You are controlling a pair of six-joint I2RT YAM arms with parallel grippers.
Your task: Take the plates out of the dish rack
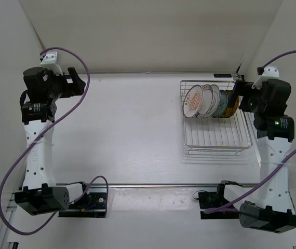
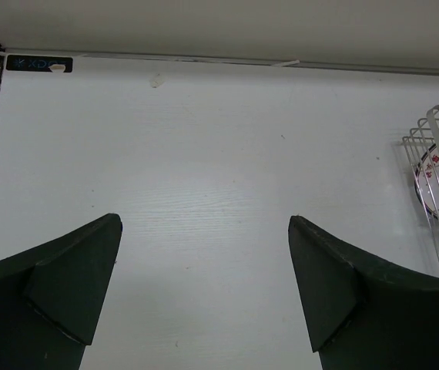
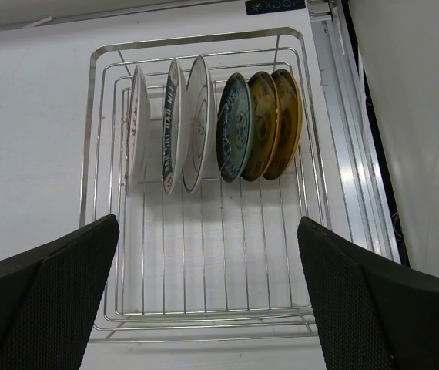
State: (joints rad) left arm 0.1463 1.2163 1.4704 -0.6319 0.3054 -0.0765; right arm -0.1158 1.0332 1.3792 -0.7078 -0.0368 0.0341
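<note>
Right gripper (image 3: 206, 227) spread wide over dish rack (image 3: 95, 92), plates (image 3: 219, 131) upright in slots beyond its fingertips; left gripper (image 2: 204, 223) also spread, well apart.

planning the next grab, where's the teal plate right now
In the right wrist view the teal plate stands on edge at the far end of the dish rack, between a white plate on its left and a gold plate on its right.

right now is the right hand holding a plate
No, the right hand is open and empty, and the plates all stand upright in the rack.
</note>
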